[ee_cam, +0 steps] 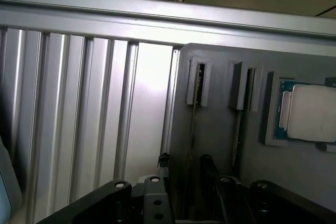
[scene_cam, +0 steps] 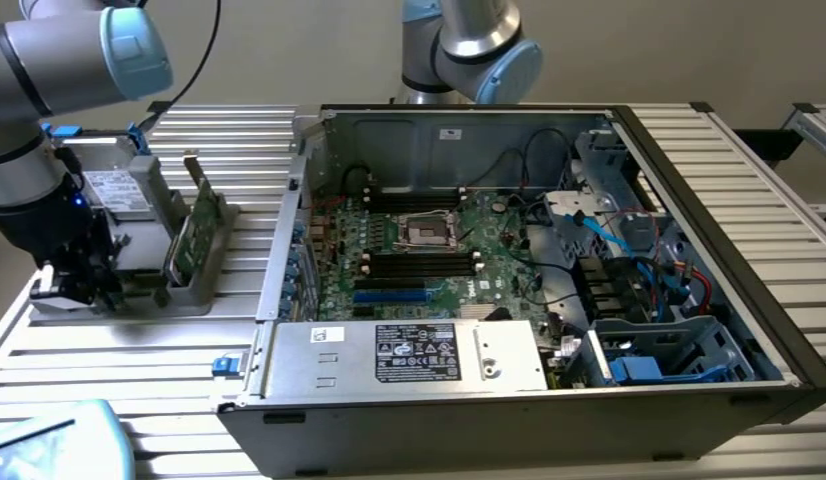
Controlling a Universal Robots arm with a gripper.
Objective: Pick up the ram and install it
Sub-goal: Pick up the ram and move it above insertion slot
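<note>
Fingers (scene_cam: 69, 285) are hanging open and empty beside the gray holder (scene_cam: 186, 290) on the table (scene_cam: 120, 350). The ram (scene_cam: 193, 225) is standing upright in it, nearby; we are judging square centring over its thin edge essential.

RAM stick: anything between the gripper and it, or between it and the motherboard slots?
Nothing visible between the open gripper and the thin dark-green ram stick, upright in its grey holder. The open case's metal side wall stands between holder and the long black motherboard slots.
</note>
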